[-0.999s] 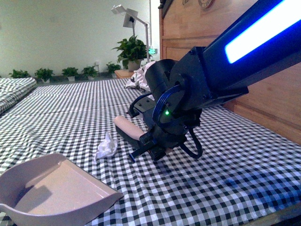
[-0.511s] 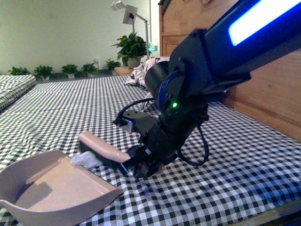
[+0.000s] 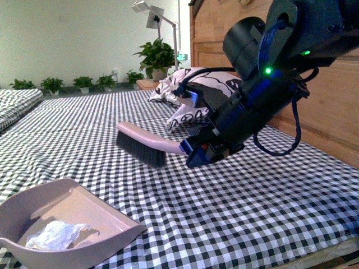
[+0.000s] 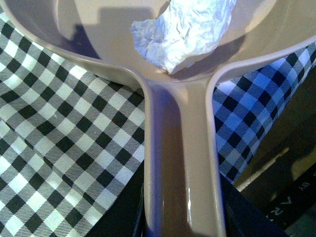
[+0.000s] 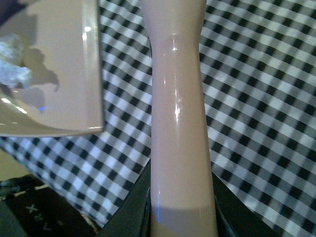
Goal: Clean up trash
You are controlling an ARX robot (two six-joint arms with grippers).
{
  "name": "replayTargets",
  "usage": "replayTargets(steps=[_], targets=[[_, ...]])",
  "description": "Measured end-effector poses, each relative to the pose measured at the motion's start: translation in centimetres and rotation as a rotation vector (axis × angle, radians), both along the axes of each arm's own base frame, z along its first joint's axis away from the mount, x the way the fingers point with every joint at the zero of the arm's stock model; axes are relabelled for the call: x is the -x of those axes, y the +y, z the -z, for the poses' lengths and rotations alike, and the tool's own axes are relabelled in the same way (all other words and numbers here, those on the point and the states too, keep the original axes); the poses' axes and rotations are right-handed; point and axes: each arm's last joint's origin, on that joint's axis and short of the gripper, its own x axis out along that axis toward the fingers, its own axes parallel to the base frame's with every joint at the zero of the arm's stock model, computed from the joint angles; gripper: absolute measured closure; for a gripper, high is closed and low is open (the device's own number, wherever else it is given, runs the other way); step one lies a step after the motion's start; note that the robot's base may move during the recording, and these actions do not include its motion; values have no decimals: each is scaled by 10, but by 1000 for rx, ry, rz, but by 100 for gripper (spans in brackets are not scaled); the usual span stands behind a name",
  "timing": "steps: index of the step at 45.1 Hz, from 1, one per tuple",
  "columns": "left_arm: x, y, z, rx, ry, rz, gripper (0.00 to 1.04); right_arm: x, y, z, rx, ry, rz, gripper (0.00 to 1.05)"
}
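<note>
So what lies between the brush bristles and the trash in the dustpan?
Front view: only bare checkered cloth and dustpan floor separate the raised brush from the trash.

A black-and-white checked bedsheet [image 3: 269, 202] fills the lower frame, a wooden headboard [image 3: 213, 33] rises upper right, and potted plants [image 3: 84, 85] line a pale wall [image 3: 67, 39] beside a white lamp [image 3: 150, 17].

Trash [image 3: 56, 234] lies in dustpan [image 3: 106, 216]; brush [image 3: 147, 144] aloft.
</note>
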Motion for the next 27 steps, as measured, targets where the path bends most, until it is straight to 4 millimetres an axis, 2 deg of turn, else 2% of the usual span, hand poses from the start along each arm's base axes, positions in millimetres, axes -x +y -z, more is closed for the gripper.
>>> replayTargets(steps=[7, 12, 17, 20, 27], targets=[[0, 0, 0, 0, 0, 0, 79, -7, -14, 3, -22, -75, 107, 85], [-1, 0, 0, 17, -14, -7, 79, -6, -34, -11, -100, -137, 186, 85], [-4, 1, 0, 79, -237, -105, 79, 7, -71, -42, -228, -204, 253, 85], [-7, 2, -12, 126, -325, -187, 79, 18, -95, -61, -316, -250, 300, 85], [-2, 8, -40, 168, -430, -325, 79, 47, -143, -87, -423, -274, 383, 85]])
